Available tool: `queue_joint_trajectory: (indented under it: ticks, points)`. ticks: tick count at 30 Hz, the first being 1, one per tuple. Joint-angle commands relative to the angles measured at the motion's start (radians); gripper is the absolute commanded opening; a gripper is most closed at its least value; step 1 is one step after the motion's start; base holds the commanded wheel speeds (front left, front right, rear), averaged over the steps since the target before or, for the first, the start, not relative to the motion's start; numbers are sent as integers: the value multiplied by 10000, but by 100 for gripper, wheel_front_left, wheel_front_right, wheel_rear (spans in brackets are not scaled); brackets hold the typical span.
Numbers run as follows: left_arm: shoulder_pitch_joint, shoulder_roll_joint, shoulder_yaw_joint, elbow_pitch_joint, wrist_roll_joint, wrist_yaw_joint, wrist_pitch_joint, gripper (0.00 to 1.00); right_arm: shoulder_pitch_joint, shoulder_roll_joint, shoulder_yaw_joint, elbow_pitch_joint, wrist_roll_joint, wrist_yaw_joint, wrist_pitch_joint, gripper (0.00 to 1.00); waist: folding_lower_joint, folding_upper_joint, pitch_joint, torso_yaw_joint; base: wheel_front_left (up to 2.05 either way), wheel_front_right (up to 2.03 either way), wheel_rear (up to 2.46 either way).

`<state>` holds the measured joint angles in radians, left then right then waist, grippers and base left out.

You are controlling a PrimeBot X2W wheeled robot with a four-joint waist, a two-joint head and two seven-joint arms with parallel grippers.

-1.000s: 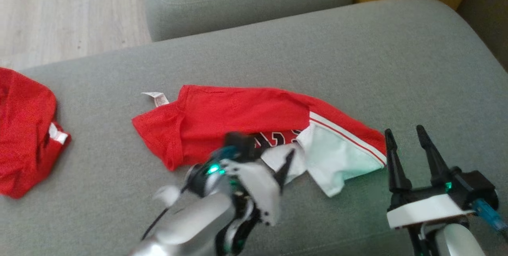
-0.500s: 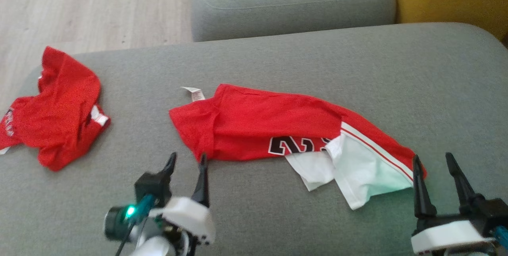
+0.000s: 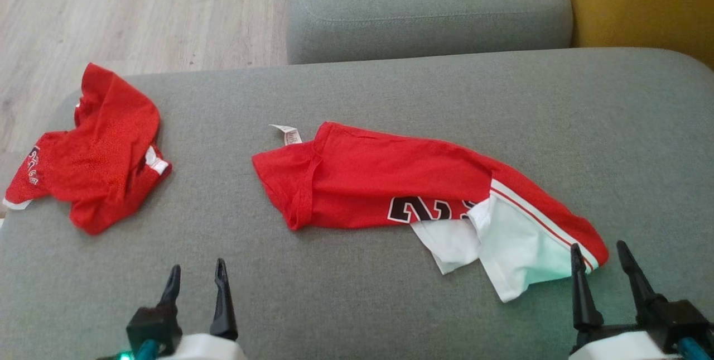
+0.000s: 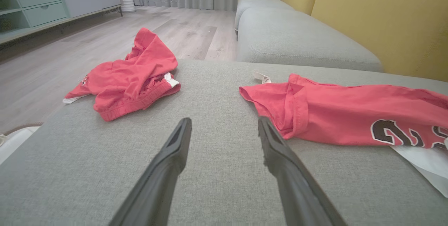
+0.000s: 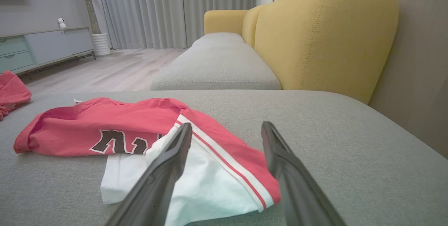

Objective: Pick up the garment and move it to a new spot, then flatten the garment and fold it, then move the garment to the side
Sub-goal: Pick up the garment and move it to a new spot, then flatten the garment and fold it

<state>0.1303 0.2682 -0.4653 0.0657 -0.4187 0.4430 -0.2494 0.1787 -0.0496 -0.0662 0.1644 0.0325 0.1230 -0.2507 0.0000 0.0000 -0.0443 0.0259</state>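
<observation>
Head view: rumpled red-and-white garment [image 3: 390, 187], black numerals.

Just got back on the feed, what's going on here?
Nothing is held right now. Both grippers are open, low over the grey sofa cushion. The left gripper points at bare cushion just short of the red end of the long red-and-white garment, which lies rumpled across the middle. The right gripper is lined up with its striped white end. A second red garment lies bunched near the cushion's left edge.
</observation>
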Motion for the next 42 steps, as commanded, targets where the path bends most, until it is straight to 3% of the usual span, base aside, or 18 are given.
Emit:
queue_joint_trajectory:
  ticks: [1,8,25,42]
  points:
    - [-223,-166,723,-249,303,-269,-123,100,-187,-89,307,-260,-84,77,-109,100,0,0,5,20,0,0,0]
    - [-21,-846,1526,-49,972,-1054,-123,100,-256,-55,383,-226,-134,77,-110,100,0,0,15,50,0,0,0]
    - [78,-1712,2632,228,1900,-2093,-124,100,-679,-56,1010,85,-280,77,-68,100,0,0,141,-57,0,0,0]
    - [-182,-2088,2909,387,2267,-2583,-124,100,-1957,-102,1911,1834,-832,77,2696,100,0,0,597,408,0,0,0]
